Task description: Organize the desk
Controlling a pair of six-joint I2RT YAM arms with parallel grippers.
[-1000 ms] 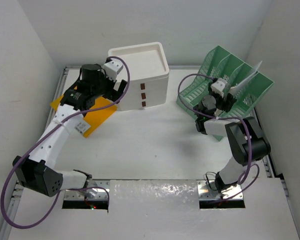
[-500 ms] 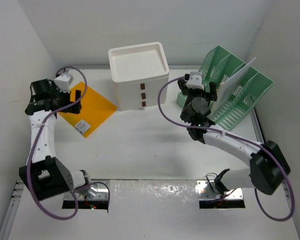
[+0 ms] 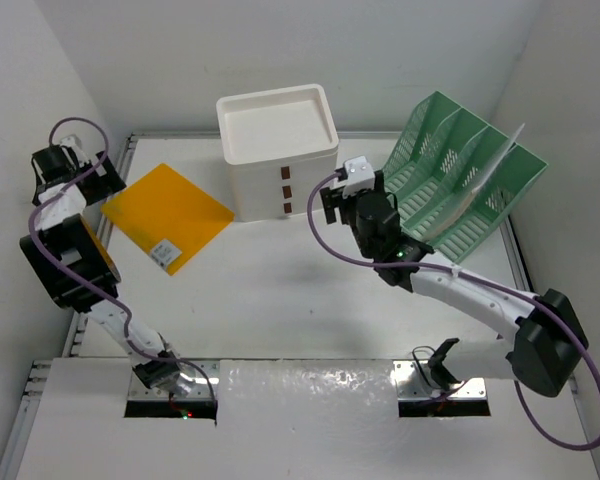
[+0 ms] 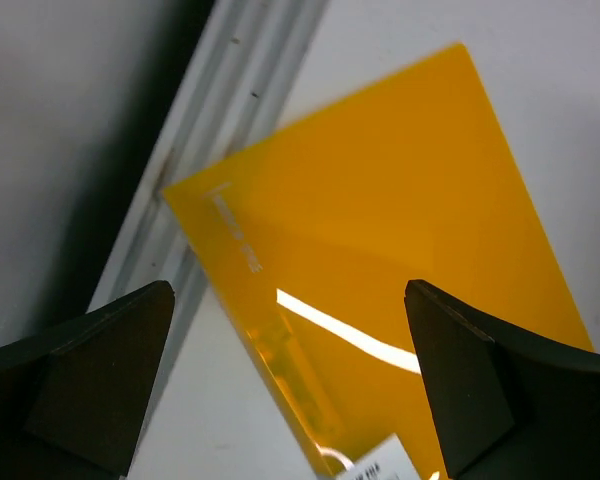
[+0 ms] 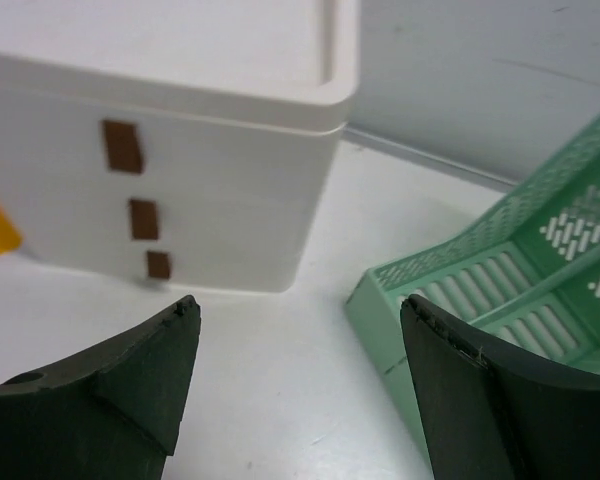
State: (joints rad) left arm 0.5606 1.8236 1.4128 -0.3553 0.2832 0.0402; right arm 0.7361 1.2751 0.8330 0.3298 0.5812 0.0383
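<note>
Left end effector [image 4: 290,300] stands wide open and holds nothing, hanging at the far left edge of the surface [image 3: 280,290] over the corner of an orange folder [image 3: 168,213]. The right end effector [image 5: 295,330] also has its fingers apart with nothing between them, and it points at the gap between the white drawer box [image 3: 280,150] and the green file rack [image 3: 460,185]. The white railed surface fills the middle of the overhead view and carries everything else. As for progress, one white sheet [image 3: 490,170] already stands leaning in a slot toward the right end of the rack, so that part looks done. The orange folder lies flat and loose near the left rail, with a small label [image 3: 162,252] at its near edge, and is probably the main item left to file. The other rack slots look unfilled from above. The drawer box has three shut drawers whose contents are hidden, and its shallow top tray appears bare. No other loose items show on the surface, so the job seems well along, with one piece left.
</note>
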